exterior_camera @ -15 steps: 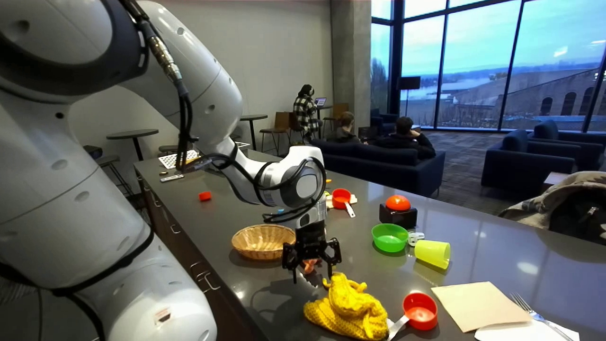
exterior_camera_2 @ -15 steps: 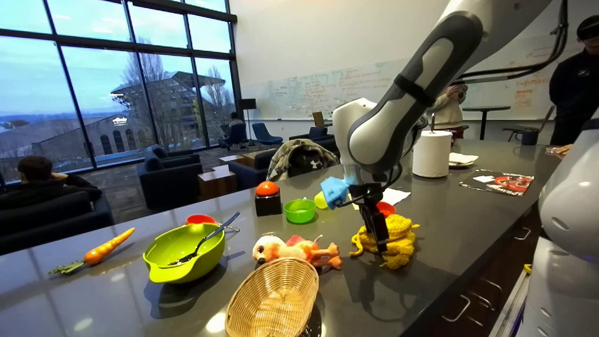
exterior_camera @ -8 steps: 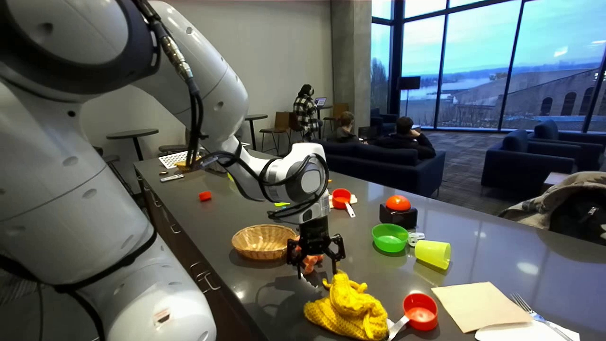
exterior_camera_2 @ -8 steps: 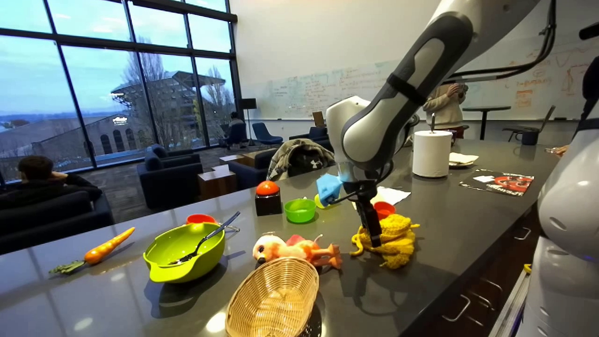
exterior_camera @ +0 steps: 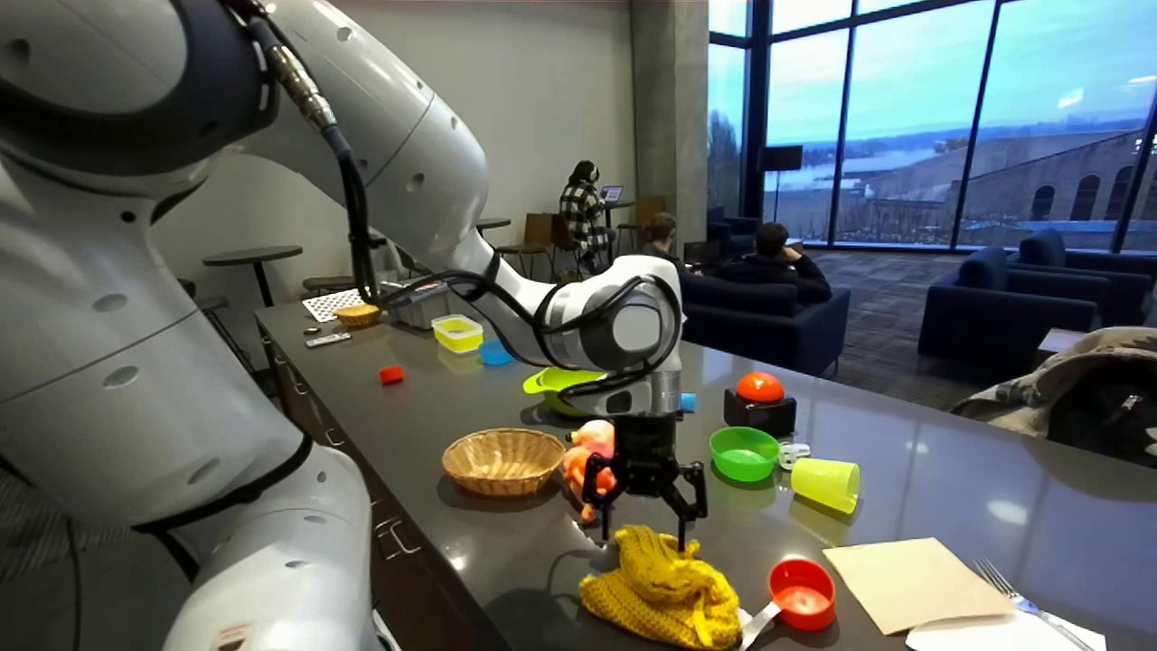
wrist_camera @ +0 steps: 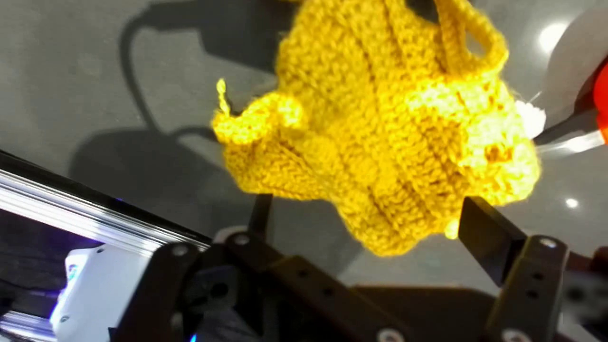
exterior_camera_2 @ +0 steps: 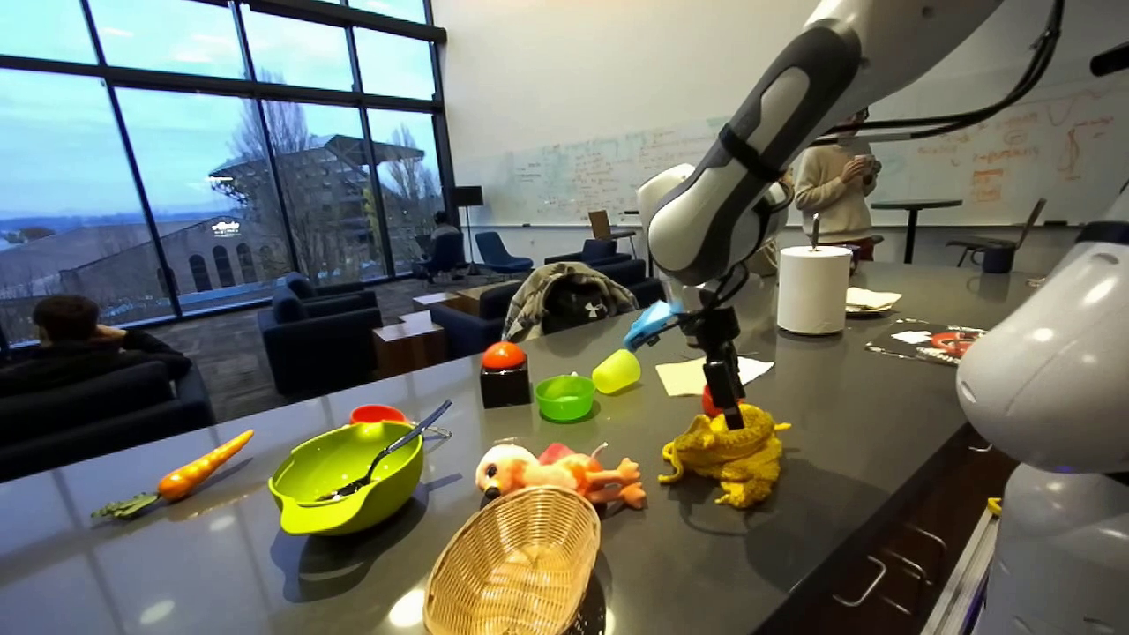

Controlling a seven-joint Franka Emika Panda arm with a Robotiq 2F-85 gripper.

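The fingers (wrist_camera: 490,240) stand wide apart, and the yellow knitted cloth (wrist_camera: 370,123) lies just below them. Near them is the wicker basket (exterior_camera_2: 516,569), its woven bottom visible; farther from them, the lime-green bowl (exterior_camera_2: 379,503) contains a metal utensil (exterior_camera_2: 404,439).

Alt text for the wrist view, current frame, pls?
Crumpled yellow knit item on a gray counter, with the black end effector extending in from the bottom of the frame, jaws open, nothing gripped; contact unclear. A red cup is cut off at the right edge; a metal rail crosses the lower left.
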